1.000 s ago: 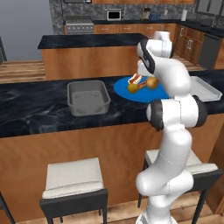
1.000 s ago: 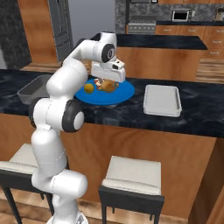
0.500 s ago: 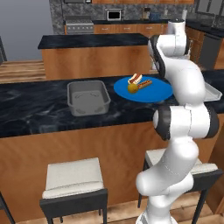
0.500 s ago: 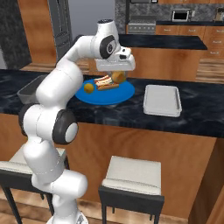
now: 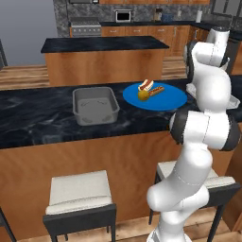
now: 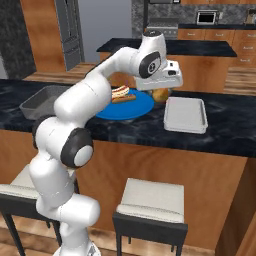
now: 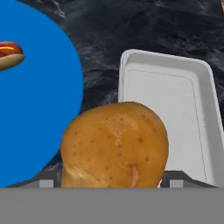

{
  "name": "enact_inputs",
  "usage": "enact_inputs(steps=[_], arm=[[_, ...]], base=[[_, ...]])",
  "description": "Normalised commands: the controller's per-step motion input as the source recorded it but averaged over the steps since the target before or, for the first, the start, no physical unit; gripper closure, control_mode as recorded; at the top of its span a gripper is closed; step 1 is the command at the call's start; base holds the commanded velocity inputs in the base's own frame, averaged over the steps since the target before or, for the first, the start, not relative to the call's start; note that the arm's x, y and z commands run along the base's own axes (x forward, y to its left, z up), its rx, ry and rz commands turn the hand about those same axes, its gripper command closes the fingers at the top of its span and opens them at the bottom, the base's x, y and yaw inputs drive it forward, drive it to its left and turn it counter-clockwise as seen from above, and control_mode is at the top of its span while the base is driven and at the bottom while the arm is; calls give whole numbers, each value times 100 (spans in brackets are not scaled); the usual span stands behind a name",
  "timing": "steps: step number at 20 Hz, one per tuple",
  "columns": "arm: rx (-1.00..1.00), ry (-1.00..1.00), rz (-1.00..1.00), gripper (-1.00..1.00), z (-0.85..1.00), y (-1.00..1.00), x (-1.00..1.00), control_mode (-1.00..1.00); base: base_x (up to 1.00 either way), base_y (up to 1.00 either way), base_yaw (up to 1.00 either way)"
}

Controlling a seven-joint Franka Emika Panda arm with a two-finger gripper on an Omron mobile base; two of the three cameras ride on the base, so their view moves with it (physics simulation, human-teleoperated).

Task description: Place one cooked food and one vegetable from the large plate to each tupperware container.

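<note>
Carrying the golden-brown vegetable (image 7: 114, 144) clamped in our end effector (image 6: 161, 93) (raised above the worktop (image 6: 225, 130)), we head for the shallow tray (image 6: 185, 114), presumably its destination.

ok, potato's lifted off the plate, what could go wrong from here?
The gripper holds the round golden-brown potato above the counter, between the blue plate and the shallow white tray. An early release could drop it on the counter. Being round, it may also roll over the tray's low rim.

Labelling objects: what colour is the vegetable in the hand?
Golden-brown with darker speckles; the vegetable shows best in the hand view.
</note>
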Motion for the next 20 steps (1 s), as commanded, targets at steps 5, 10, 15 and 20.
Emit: enact_inputs(steps=[5, 10, 15, 20], arm=[[8, 24, 0, 100, -5, -91, 31, -100], [0, 13, -2, 100, -30, -70, 11, -100], [0, 3, -2, 100, -31, -37, 0, -100], [0, 0, 0, 100, -32, 2, 0, -100]], base=[[0, 0, 0], [0, 0, 0], [0, 0, 0], [0, 0, 0]])
